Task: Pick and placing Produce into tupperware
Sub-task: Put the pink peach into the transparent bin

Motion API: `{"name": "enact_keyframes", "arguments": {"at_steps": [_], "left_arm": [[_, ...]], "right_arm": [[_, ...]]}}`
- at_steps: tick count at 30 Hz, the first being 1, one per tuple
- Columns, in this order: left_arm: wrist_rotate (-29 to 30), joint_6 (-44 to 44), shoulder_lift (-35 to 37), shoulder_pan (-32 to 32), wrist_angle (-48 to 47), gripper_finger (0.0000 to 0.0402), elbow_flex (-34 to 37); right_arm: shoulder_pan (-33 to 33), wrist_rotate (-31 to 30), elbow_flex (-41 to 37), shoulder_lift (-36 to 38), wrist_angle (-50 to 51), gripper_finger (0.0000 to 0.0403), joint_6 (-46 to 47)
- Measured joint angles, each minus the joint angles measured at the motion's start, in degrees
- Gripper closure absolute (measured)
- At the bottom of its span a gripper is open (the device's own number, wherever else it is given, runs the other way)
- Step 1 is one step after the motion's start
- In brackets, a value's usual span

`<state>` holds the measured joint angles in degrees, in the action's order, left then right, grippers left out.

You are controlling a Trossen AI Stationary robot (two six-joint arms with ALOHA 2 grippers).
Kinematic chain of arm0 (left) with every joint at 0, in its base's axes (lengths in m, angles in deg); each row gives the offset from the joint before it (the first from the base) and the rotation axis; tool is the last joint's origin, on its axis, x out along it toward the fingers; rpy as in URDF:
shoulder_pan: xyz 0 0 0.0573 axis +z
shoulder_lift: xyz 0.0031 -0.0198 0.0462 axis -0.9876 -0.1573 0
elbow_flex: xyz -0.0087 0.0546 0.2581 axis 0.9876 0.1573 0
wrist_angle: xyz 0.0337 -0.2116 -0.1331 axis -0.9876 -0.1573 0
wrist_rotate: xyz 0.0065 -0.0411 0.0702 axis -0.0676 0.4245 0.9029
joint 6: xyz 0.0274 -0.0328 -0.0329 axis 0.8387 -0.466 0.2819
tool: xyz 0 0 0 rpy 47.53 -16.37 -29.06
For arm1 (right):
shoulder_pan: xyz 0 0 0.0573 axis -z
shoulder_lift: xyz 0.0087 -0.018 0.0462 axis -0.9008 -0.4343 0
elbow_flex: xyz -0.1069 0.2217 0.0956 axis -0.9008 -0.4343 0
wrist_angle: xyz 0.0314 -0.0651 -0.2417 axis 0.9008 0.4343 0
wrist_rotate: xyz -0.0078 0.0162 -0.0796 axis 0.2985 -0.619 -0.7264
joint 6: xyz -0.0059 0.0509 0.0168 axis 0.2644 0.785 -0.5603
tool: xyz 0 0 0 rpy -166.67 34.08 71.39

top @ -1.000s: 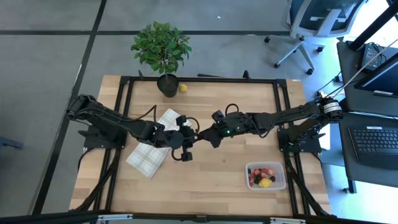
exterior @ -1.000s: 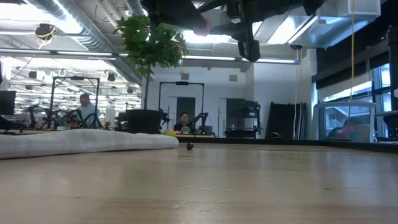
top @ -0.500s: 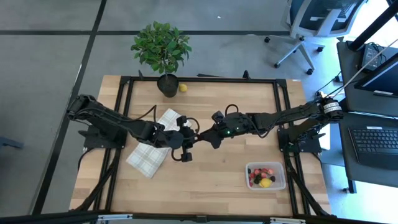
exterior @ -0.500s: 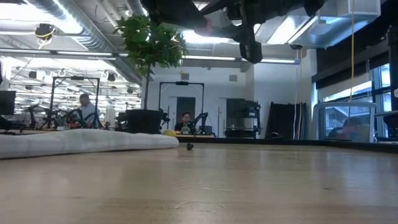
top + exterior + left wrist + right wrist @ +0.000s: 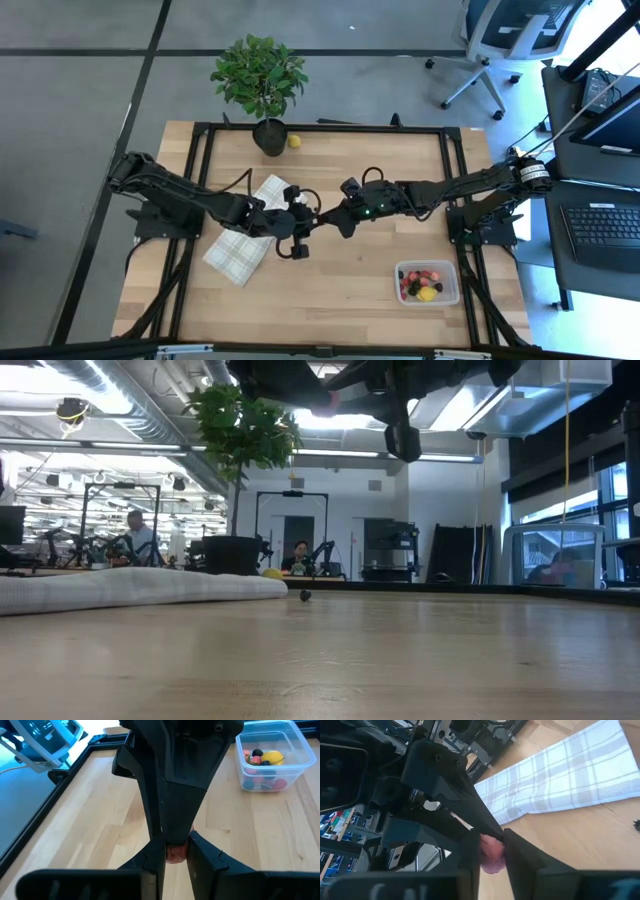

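Wooden tabletop (image 5: 330,300) ringed by a black frame, with a potted plant (image 5: 260,80) and a yellow lemon piece (image 5: 294,141) at twelve o'clock, a plaid cloth (image 5: 247,243) toward nine. Mid-tabletop, raised off the wood, left hand (image 5: 312,222) and right hand (image 5: 328,219) tip to tip — both pinched on one pink fruit piece (image 5: 175,853), squeezed between the two pairs of fingers in each wrist view. Clear tupperware (image 5: 428,283) at about four o'clock, well apart from the hands, holding red, dark and yellow produce (image 5: 262,762) — a lone dark berry (image 5: 305,596) loose on the wood just past the cloth's end.
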<state>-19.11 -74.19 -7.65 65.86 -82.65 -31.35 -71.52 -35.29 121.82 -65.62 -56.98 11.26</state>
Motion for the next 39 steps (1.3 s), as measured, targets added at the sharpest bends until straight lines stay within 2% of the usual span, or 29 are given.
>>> {"name": "enact_keyframes", "arguments": {"at_steps": [6,13,23,27,33,35,39], "left_arm": [[-0.2,0.0,0.0,0.0,-0.5,0.0343,0.0],[-7.2,-0.5,0.1,0.0,-1.7,0.0319,-0.2],[-7.6,-0.1,0.4,0.3,-3.9,0.0301,-0.4],[-7.6,0.0,0.3,1.0,-4.8,0.0296,-0.3],[-8.4,-1.7,0.2,2.5,-6.0,0.0281,-0.2],[-11.9,-2.0,0.2,3.4,-6.0,0.0270,-0.2],[-17.0,-3.0,0.2,5.1,-5.8,0.0234,-0.2]], "right_arm": [[0.0,-0.1,0.0,0.0,0.0,0.0351,-1.3],[-0.1,3.4,-0.1,-0.1,1.8,0.0355,-1.6],[-0.8,11.7,0.0,-0.1,24.0,0.0356,-0.1],[-2.9,16.1,3.4,0.4,36.5,0.0356,1.8],[-10.1,15.8,10.5,0.5,58.1,0.0356,8.5],[-13.4,14.8,12.2,1.0,63.5,0.0356,12.4],[-19.9,13.6,12.0,4.0,66.4,0.0356,22.5]]}}
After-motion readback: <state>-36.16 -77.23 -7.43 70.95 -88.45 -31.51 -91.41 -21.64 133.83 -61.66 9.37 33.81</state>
